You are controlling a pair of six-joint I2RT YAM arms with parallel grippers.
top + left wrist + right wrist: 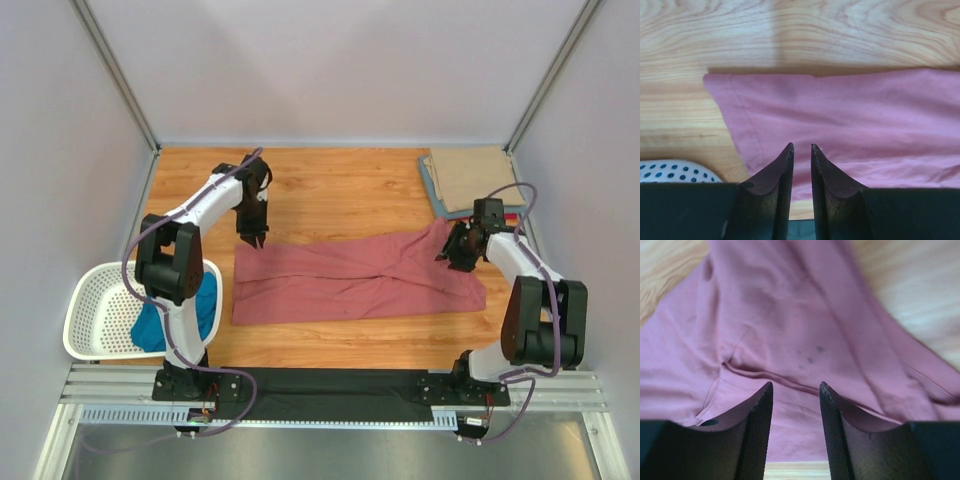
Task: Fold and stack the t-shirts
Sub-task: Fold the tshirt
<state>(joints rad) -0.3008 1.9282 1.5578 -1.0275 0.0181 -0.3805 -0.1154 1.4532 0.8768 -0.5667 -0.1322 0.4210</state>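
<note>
spread shirt point(350, 282): table point(340, 190) centre | basket point(88, 305): near left, holds bunched shirt point(152, 326) | folded stack point(470, 178): far right

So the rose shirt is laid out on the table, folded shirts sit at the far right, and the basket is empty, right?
No. The basket is not empty: a blue shirt lies in it, as the top view shows. The rose shirt is laid out on the table and folded shirts sit at the far right.

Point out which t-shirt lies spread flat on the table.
The rose-red t-shirt in the middle; the tan one sits folded at the far right corner, and the teal one is bunched in the white basket.
</note>
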